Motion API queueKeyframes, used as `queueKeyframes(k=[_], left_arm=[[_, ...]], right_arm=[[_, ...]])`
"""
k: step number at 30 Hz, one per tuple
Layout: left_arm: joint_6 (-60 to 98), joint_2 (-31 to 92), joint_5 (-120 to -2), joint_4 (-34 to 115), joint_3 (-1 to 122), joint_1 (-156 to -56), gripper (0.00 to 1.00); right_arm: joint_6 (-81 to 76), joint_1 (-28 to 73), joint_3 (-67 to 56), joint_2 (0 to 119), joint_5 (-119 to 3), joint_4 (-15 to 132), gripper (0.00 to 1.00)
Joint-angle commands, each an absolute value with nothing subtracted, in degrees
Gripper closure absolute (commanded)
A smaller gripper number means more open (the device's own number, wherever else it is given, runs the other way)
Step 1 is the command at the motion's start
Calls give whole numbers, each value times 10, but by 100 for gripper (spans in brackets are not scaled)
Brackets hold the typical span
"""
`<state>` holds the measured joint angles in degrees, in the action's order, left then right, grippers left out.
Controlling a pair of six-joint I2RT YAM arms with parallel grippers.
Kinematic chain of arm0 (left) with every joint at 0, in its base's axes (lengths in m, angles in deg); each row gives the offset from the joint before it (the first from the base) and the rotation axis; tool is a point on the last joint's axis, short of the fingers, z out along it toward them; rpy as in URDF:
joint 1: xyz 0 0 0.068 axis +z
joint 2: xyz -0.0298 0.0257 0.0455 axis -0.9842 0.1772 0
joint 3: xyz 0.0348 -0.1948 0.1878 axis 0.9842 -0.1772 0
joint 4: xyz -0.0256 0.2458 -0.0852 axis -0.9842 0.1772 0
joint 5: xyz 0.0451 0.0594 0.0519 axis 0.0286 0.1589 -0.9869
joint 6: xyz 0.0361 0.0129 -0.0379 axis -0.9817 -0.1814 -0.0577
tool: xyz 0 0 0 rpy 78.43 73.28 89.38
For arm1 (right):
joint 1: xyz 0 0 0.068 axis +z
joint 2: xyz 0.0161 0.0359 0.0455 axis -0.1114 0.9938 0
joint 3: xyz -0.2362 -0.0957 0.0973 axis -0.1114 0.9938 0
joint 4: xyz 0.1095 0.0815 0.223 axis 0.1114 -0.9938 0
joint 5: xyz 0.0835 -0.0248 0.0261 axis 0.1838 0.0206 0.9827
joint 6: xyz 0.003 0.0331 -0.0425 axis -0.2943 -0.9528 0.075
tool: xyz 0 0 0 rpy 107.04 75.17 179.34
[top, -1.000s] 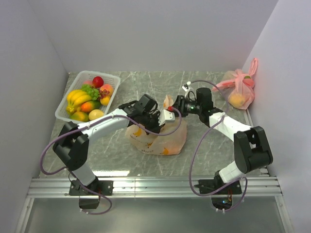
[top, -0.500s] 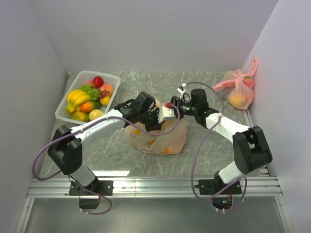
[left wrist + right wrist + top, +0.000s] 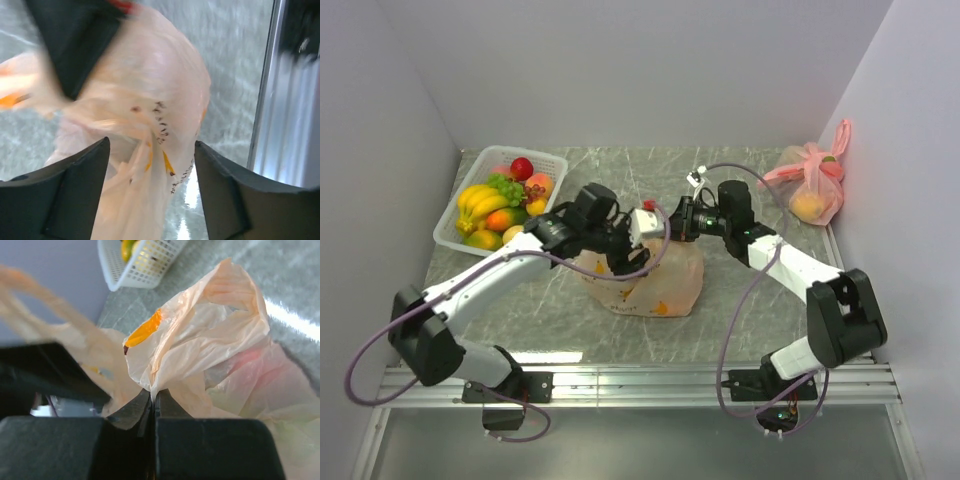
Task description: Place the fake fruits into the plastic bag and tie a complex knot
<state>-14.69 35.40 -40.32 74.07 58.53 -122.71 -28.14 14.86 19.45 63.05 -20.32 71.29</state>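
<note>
**A:** The plastic bag (image 3: 645, 280) lies in the middle of the desk (image 3: 740, 320), between the arms. The right gripper (image 3: 152, 401) has its jaws pinched on a fold of it. The left gripper (image 3: 151, 146) has them apart, film between.

**B:** If the right pulls, I'd say that thin film tears or slips free.

**A:** Overhead shows fake fruits (image 3: 492, 200) heaped in the basket (image 3: 448, 236), far left. Only the wrist views show the grips.
</note>
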Motion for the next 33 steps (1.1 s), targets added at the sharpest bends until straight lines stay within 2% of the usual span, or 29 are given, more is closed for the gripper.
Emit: queueKeyframes(k=[1, 7, 12, 17, 22, 25, 28, 31, 33], left_arm=[[-44, 304, -370, 737, 634, -1187, 25], [193, 331, -401, 669, 670, -1121, 25], [286, 371, -368, 650, 675, -1092, 21], [383, 402, -353, 606, 667, -1090, 12], [478, 420, -328, 546, 645, -1081, 10], [522, 418, -321, 488, 617, -1081, 13], [535, 431, -358, 506, 624, -1078, 21], [534, 438, -383, 506, 629, -1076, 30], [538, 442, -381, 500, 634, -1075, 41]], right_arm=[[-214, 154, 200, 586, -198, 748, 100], [-180, 161, 199, 574, -188, 753, 100], [-140, 161, 188, 563, -182, 742, 100], [-116, 167, 181, 555, -175, 742, 100], [-82, 181, 180, 546, -167, 732, 100], [-81, 187, 187, 544, -162, 742, 100], [-89, 189, 194, 539, -162, 755, 100], [-96, 189, 194, 535, -156, 762, 100], [-97, 190, 192, 534, -147, 762, 100]])
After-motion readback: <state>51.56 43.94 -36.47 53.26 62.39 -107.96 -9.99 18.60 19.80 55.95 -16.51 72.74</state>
